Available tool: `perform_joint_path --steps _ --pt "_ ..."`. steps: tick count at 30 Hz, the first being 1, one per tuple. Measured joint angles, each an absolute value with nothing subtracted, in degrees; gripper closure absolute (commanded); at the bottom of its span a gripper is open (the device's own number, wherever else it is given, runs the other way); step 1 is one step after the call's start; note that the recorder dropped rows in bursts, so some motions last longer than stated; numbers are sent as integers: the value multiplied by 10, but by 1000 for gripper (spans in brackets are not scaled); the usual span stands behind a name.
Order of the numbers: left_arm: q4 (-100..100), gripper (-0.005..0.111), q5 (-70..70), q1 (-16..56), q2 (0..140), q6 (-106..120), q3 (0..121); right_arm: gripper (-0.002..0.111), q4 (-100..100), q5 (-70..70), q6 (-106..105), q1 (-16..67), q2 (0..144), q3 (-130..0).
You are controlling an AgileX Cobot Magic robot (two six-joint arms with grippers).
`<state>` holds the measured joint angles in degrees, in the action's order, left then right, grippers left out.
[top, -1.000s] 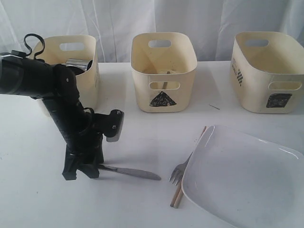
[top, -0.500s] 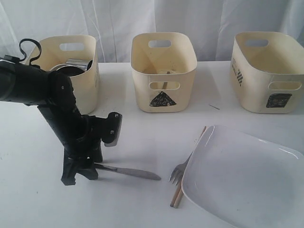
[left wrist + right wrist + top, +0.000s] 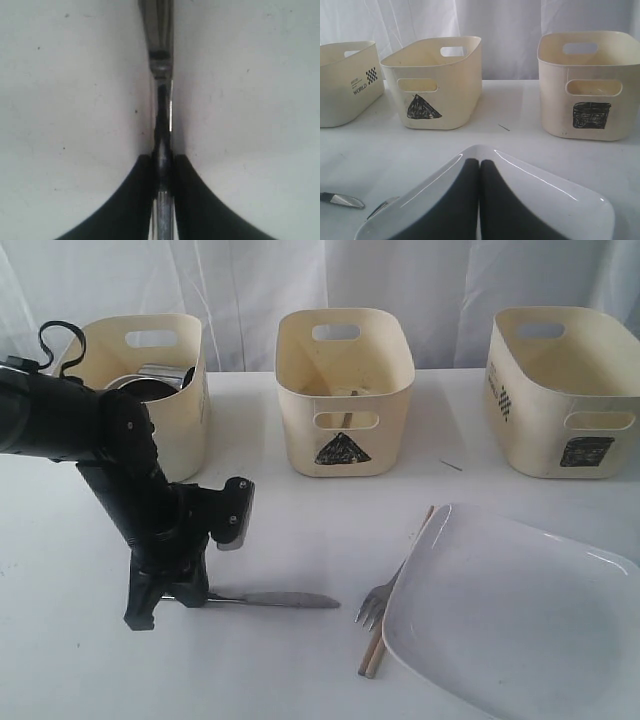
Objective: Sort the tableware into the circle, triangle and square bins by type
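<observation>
White tabletop [image 3: 300, 530], pale curtain [image 3: 400, 280] behind. L gripper [image 3: 163, 160] is down at the table, fingers pinched onto the handle of the knife [image 3: 275, 599]. The knife lies on the surface w/ its blade pointing toward the fork [image 3: 378, 602]. Fork & wooden chopsticks [image 3: 374, 652] sit at the left edge of the big white plate [image 3: 500, 620]. R gripper [image 3: 480, 162] hangs over that plate, fingers pressed together, nothing between them. Back row: left tub [image 3: 185, 410] w/ steel ware [image 3: 160, 378] inside, triangle bin [image 3: 345, 390] centre, square bin [image 3: 560, 390] right.
</observation>
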<state>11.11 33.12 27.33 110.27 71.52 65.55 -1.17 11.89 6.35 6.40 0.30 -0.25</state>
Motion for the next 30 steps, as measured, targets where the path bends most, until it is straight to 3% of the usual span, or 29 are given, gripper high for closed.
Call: perform_joint_path --steps 13,30 --pt "-13 107 310 273 1096 474 656 108 -12 119 63 64 3 -3" --pt "47 107 278 266 1055 458 630 108 -12 119 63 64 3 -3"
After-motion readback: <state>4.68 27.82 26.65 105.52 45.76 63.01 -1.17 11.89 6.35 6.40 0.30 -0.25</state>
